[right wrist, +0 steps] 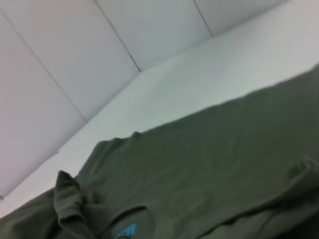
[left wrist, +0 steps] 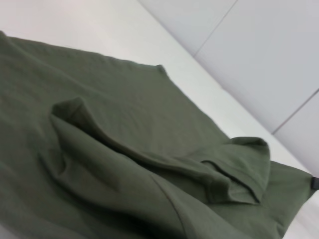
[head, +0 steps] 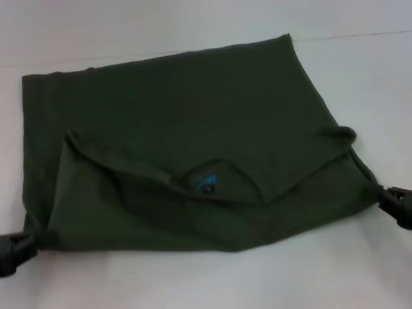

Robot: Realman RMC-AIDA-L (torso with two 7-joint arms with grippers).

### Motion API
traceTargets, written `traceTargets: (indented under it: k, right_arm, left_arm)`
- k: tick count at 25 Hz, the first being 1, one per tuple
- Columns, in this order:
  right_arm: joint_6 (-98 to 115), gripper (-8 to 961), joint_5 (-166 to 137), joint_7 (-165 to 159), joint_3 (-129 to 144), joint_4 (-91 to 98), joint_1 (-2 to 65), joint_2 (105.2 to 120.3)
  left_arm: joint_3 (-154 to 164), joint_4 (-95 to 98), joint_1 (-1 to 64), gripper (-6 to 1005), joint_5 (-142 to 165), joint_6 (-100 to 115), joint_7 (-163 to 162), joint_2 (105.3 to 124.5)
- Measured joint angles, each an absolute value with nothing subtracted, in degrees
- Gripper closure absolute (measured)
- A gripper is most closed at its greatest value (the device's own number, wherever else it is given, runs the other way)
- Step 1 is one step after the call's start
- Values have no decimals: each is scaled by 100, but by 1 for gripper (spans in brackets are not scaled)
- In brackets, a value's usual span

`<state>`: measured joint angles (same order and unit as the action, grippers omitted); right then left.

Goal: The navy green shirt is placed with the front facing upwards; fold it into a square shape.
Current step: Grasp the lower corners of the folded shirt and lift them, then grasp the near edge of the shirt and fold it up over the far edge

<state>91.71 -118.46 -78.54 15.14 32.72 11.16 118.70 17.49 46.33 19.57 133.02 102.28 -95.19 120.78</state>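
The navy green shirt [head: 193,129] lies partly folded across the centre of the white table [head: 360,71], neck label [head: 206,181] exposed. Left gripper [head: 19,248] pinches its lower-left corner; right gripper [head: 394,203] pinches the right edge.

The navy green shirt [head: 193,122] lay spread over the middle of the bench [head: 360,71]. Its near part was folded back on top of itself, neck label [head: 206,182] upward. The left pincer [head: 16,250] was at its near left corner, the right pincer [head: 396,203] at its right corner.
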Motion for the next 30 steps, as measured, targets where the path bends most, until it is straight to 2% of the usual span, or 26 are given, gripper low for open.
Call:
traceTargets:
  k: [4, 18, 30]
  right_arm:
    - [9550, 921, -11847, -7307, 1042, 3269, 916, 11925]
    - [10646, 922, -11844, -7348, 242, 3383, 844, 11795]
    - [10781, 922, -11882, -7597, 61, 3586, 959, 11800]
  left_arm:
    - [1551, 4631, 1769, 979, 13302, 10532, -9419, 12114]
    - [903, 4650, 1524, 980, 13218, 11624, -9005, 12135]
    - [738, 4637, 1497, 980, 13214, 11661, -8834, 12144]
